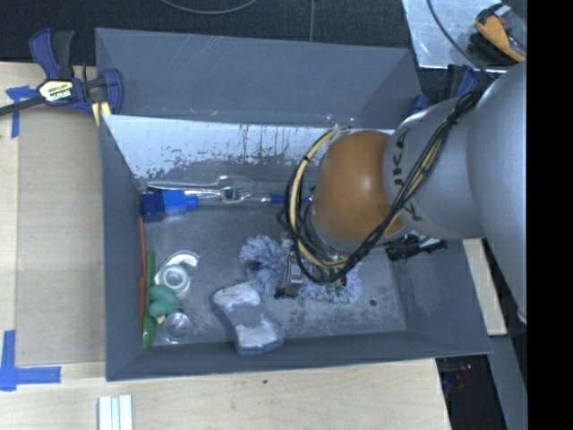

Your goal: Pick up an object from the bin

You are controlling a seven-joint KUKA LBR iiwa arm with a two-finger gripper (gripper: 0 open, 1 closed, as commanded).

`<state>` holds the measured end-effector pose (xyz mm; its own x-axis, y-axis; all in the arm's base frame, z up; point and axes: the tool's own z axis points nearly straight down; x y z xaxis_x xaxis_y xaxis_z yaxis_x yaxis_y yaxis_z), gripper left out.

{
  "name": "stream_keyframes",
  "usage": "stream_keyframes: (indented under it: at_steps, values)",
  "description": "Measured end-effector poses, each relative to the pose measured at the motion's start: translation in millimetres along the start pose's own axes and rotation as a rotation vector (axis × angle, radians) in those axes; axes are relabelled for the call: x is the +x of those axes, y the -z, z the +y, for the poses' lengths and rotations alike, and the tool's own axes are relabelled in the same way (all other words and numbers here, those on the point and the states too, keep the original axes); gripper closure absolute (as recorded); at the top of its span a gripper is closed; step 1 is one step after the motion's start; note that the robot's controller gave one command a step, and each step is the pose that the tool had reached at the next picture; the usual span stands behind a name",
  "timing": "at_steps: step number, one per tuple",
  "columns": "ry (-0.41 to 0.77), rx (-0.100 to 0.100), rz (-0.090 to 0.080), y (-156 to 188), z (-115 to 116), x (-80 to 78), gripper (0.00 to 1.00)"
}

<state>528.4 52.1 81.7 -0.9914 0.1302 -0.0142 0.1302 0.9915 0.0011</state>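
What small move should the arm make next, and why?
Probably lower straight down a little: the gripper hangs over the fluffy blue-grey cloth in the middle of the bin, and nothing shows it holding that cloth yet.

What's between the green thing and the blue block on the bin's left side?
In the camera view, a white curved thing with a round clear middle lies between the green thing and the blue block.

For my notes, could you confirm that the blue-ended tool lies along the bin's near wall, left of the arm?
Not quite: the camera view shows the blue-ended tool lying along the bin's far wall, left of the arm.
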Motion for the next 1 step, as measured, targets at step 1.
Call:
stream_keyframes:
  at_steps: [1]
  values:
    - [0.001,0.000,0.003,30.5,-0.2,0.5,1.00]
